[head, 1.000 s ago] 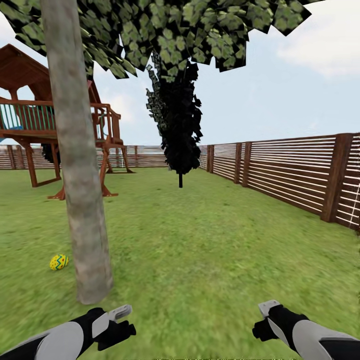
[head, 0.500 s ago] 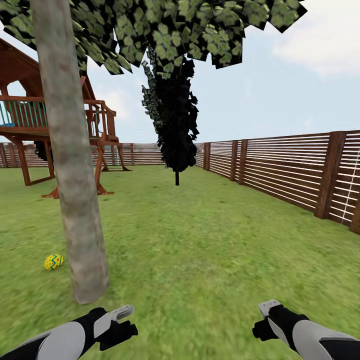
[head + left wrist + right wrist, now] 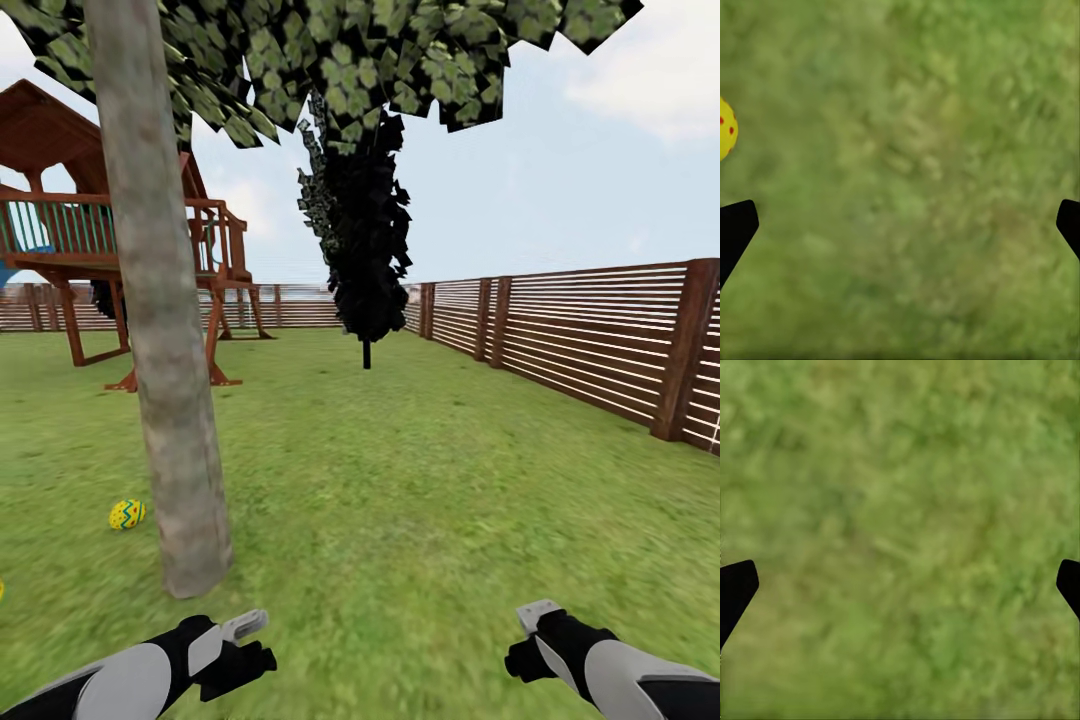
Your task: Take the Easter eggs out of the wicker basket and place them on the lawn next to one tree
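One yellow Easter egg with red dots and a teal zigzag lies on the lawn, just left of the grey-brown tree trunk. A yellow sliver shows at the head view's left edge. In the left wrist view part of a yellow, red-dotted egg lies on grass beside my open left gripper. In the head view the left gripper hangs low, right of the trunk's foot. My right gripper is open over bare grass. The wicker basket is out of view.
A dark, near-black conical tree stands further back in the middle. A wooden playset is at the back left. A brown slat fence runs along the right and the back. Open grass stretches ahead and to the right.
The whole picture swung left, then back right, so the camera moved. The egg by the trunk stays put on the grass. Both arms hold the same pose.
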